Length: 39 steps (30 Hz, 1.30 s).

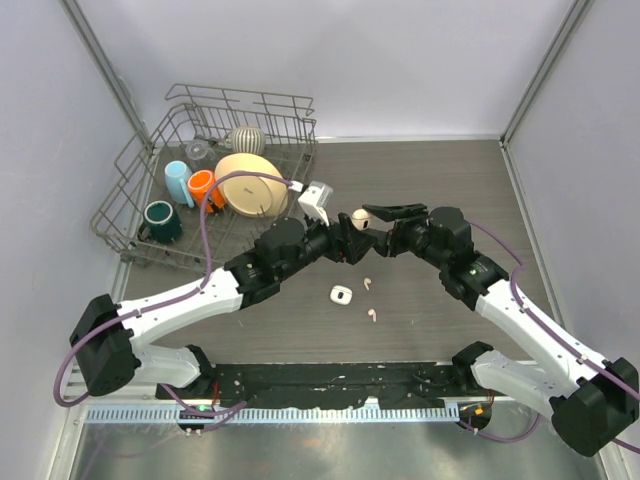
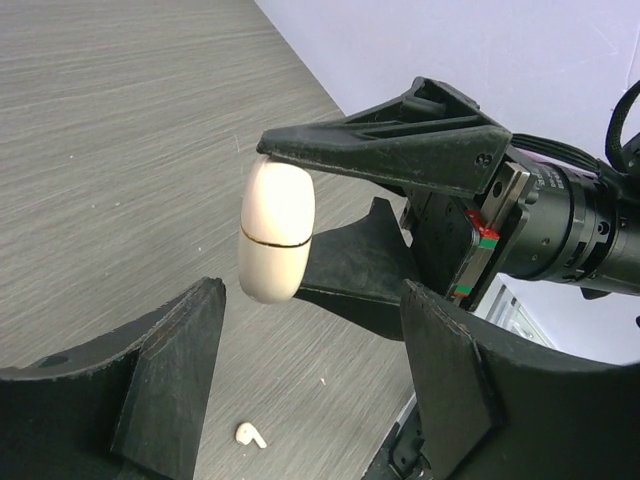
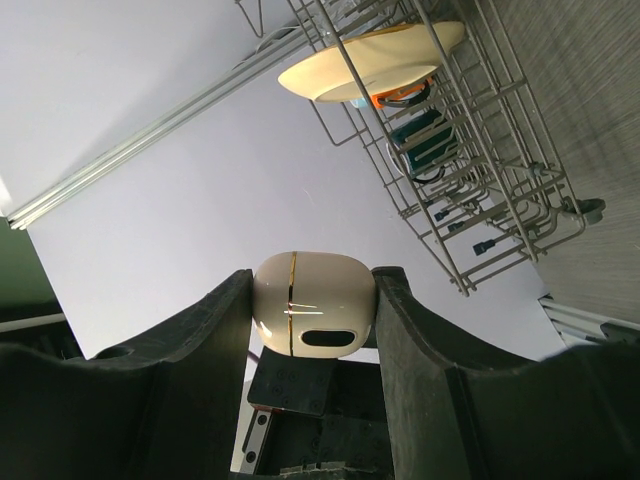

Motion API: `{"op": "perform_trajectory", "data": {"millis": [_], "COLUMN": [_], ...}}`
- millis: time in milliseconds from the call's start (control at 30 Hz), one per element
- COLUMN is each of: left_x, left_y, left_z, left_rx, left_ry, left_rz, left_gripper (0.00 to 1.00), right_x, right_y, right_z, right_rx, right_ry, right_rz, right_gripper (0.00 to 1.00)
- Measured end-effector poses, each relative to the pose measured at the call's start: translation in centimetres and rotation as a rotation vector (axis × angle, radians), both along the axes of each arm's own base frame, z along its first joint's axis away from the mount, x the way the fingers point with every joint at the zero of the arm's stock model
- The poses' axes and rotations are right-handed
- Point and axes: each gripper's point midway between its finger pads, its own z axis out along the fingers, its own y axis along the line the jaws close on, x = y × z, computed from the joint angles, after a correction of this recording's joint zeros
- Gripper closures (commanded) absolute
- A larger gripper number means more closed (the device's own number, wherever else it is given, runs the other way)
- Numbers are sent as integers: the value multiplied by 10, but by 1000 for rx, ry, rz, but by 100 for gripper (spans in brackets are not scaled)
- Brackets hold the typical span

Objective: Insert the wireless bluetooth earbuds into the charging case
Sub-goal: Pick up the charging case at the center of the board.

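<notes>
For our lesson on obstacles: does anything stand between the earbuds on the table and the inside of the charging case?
Yes. The charging case, held off the table in the right pincer, is shut along its seam, so the earbuds lying on the table have no way in.

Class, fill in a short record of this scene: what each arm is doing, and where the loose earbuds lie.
Right gripper: shut on the cream case, held above the table
Left gripper: jaws open, close to the case, not touching it
Case lid: closed
Earbuds: two loose on the table, the other nearer the arms
</notes>
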Motion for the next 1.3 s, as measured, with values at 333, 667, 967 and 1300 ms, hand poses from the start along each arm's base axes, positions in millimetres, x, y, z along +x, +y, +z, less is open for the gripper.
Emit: {"op": "perform_trajectory", "data": {"millis": [333,667,967,1300], "left_x": [6,15,17,22], "left_y": [-5,-8,-10,-6], "left_z": [3,15,5,3], "left_rx": [16,23,47,67], "left_ry": [-33,-75,-65,-74], "left_rz": [5,23,25,46], "left_gripper": [29,45,62,90], "right_x": [-1,-2,-2,-2], "right_y": [1,1,1,1], "right_z": [0,2,3,5], "right_rx": [0,3,5,10], "right_ry": [0,-3,-7,-11], "right_rz": [5,6,6,5], "right_gripper": [99,99,99,99]}}
